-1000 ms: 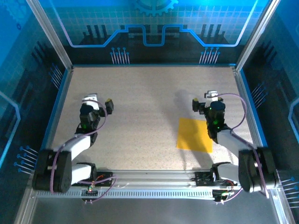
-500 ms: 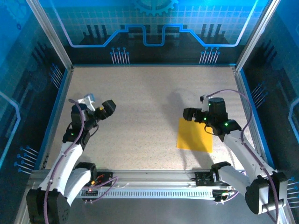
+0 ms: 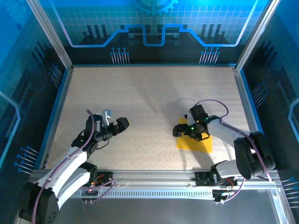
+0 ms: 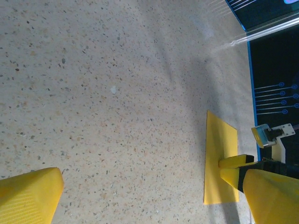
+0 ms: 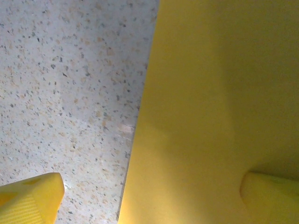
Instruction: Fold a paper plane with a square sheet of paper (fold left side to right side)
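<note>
The square sheet of paper point(image 3: 197, 144) is yellow-orange and lies flat, with no crease, on the speckled table at the right front. It also shows as the sheet point(image 4: 219, 140) in the left wrist view and the sheet point(image 5: 215, 102) in the right wrist view. My right gripper point(image 3: 181, 130) hangs open low over the sheet's left edge. One finger point(image 5: 28, 200) is over bare table and the other finger point(image 5: 271, 193) is over the paper. My left gripper point(image 3: 120, 127) is open over bare table to the left, pointing towards the sheet, with nothing between its fingers point(image 4: 28, 196). The paper plane is out of view.
The table point(image 3: 149, 93) has a blue-edged metal frame point(image 3: 60, 102) round it and glass walls behind. A rail point(image 3: 154, 177) with the arm bases runs along the near edge. Bare tabletop lies between the two grippers.
The left gripper has swung back and to the right, towards the table's middle. The right gripper has come down and to the left, onto the sheet's left edge. The paper has not moved.
</note>
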`<state>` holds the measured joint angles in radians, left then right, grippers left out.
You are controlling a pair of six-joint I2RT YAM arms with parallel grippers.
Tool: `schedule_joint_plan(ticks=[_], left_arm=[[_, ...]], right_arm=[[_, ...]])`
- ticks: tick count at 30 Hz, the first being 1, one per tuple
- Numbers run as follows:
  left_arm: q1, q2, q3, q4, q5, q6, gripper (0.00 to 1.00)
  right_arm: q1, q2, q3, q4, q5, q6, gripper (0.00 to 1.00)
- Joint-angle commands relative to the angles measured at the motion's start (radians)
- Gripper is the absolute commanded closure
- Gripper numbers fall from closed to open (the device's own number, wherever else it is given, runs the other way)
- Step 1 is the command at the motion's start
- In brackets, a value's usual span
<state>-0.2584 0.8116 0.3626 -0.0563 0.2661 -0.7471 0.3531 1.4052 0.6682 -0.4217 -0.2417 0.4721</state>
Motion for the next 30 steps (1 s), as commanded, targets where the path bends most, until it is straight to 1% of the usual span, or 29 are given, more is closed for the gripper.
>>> schedule_joint_plan(ticks=[1,7,10,16,22,26,28,30], left_arm=[[-0.004,0.0,0.032,-0.015,-0.035,0.002,0.0],[-0.004,-0.019,0.043,-0.067,-0.082,0.021,0.0],[-0.003,-0.021,0.044,-0.071,-0.085,0.021,0.0],[-0.004,-0.02,0.053,-0.086,-0.093,0.021,0.0],[-0.003,-0.018,0.062,-0.105,-0.097,0.023,0.0],[-0.003,-0.001,0.065,-0.098,-0.076,0.032,0.0],[-0.004,0.019,0.071,-0.09,-0.045,0.041,0.0],[-0.003,0.044,0.076,-0.069,-0.004,0.047,0.03]], right_arm=[[0.035,0.049,0.028,0.059,-0.016,0.042,0.01],[0.098,0.128,0.074,0.143,-0.008,0.109,0.01],[0.136,0.188,0.12,0.181,-0.001,0.138,0.01],[0.211,0.347,0.262,0.23,-0.01,0.164,0.01],[0.281,0.46,0.398,0.255,-0.035,0.188,0.01],[0.29,0.487,0.45,0.291,-0.073,0.215,0.01],[0.288,0.468,0.476,0.286,-0.072,0.207,0.01],[0.281,0.431,0.487,0.276,-0.057,0.195,0.0]])
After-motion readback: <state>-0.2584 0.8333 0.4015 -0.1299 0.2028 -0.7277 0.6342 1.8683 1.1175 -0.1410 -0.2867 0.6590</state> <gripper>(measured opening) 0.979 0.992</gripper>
